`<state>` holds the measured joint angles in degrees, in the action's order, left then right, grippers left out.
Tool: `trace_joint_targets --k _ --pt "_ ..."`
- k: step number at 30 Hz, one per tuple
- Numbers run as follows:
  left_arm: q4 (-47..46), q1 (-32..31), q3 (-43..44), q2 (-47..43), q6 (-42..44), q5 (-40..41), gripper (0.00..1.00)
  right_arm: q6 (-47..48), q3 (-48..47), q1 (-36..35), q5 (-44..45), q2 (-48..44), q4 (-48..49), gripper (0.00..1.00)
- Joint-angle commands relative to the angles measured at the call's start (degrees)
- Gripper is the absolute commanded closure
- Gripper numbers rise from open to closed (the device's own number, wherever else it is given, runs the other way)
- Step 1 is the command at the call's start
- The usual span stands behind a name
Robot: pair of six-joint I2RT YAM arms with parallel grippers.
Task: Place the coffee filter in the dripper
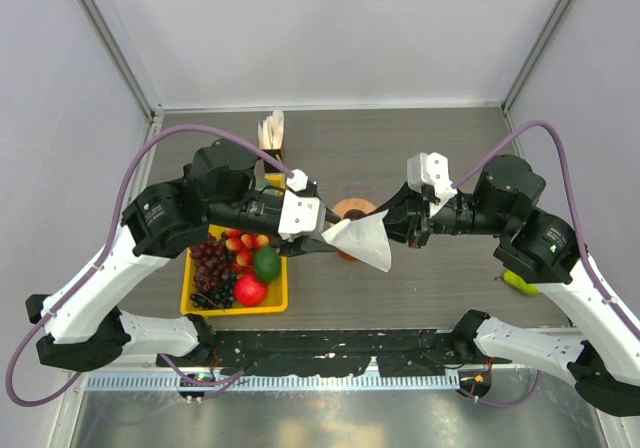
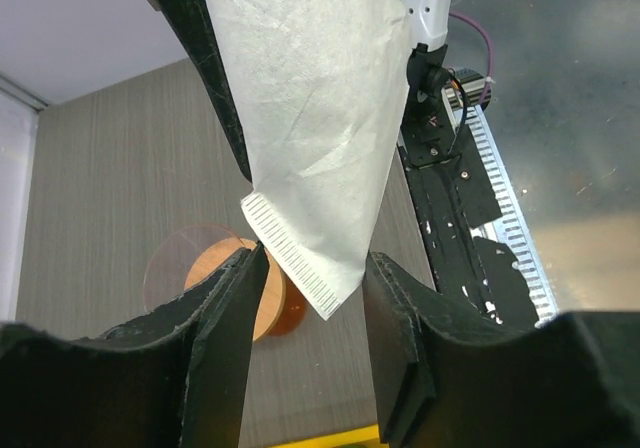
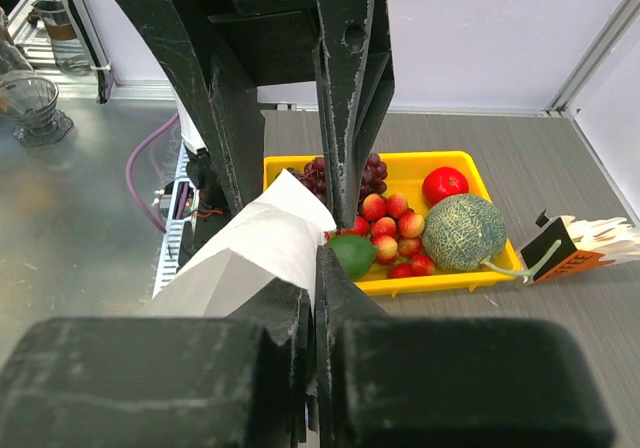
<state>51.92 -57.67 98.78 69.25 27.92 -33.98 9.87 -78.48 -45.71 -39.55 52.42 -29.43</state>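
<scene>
Holding the coffee filter [image 1: 362,240] aloft between the two arms, high above and a little to the near side of the dripper [image 1: 351,209], not yet inside it. Pinched at one flat edge by the right gripper [image 1: 393,226], fingers pressed fully together on the paper in the right wrist view. At the opposite end, the left gripper [image 1: 329,236] parted, jaws standing either side of the crimped seam corner; touching the paper on one side at most, no clamping visible. Below and beside that corner in the left wrist view, the tan-orange collar, standing on the table [image 1: 420,148].

Handles, judging by the look, as next to nothing in weight: thin, limp, creased, ready to fold, flutter or tear under a hard tug. Little stiffness; probably sags wherever unsupported. Best taken at the crimped seam, the doubled and stiffest strip, or at the top rim, never across the middle of the cone wall, so as to leave the mouth free to open. Calls for a light pinch and a slow descent, pointed end first, into the clear bowl; likely to crumple or sit crooked if dropped flat and unopened.
</scene>
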Motion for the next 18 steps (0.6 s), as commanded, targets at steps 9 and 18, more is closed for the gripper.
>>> trace_joint_targets --k 9,18 --pt "-1.2 -0.3 0.4 -1.0 -1.6 -2.5 0.68 -0.5 -0.4 0.1 -1.0 -0.1 2.6 0.95" --pt "-1.2 2.1 -1.0 -1.8 -6.4 -5.7 0.38 0.2 -0.3 0.1 -1.3 -0.9 2.7 0.95"
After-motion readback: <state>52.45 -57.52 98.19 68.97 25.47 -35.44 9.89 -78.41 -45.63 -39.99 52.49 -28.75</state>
